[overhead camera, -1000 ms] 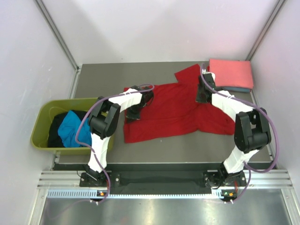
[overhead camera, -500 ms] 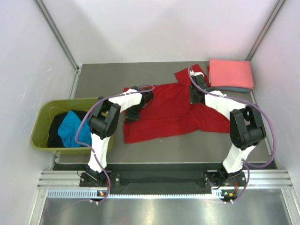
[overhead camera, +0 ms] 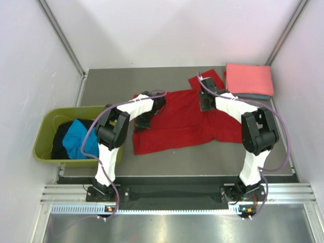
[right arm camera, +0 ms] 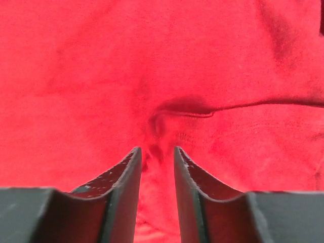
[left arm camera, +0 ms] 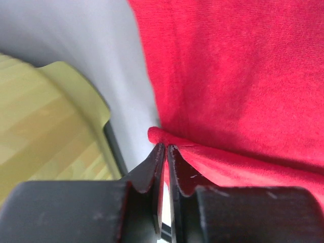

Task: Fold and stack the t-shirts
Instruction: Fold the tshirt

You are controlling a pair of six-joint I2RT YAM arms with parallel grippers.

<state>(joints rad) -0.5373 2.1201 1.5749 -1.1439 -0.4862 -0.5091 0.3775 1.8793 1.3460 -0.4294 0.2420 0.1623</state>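
The bright red cloth t-shirt (overhead camera: 177, 124) lies spread on the grey counter (overhead camera: 126, 83), right under both grippers. The left gripper (left arm camera: 166, 148) is squeezed tight on a little fold at the shirt's edge. The right gripper (right arm camera: 157, 150) has only a narrow gap, and red cloth puckers up between its tips, but it isn't pinching the shirt. Holding a second spot as well would probably let the arms lift one part over to make a fold.

Just past the right gripper, on its right, a folded salmon-pink cloth t-shirt (overhead camera: 249, 78) sits on a blue cloth t-shirt (overhead camera: 258, 96). That looks like the stack. Well to the left of the left gripper, an olive-green plastic tub (overhead camera: 76, 109) holds a turquoise cloth t-shirt (overhead camera: 78, 136) and a black cloth t-shirt (overhead camera: 61, 139).

The blue one shows only as a thin strip. The black one is mostly covered. The arms hide bits of the red shirt.
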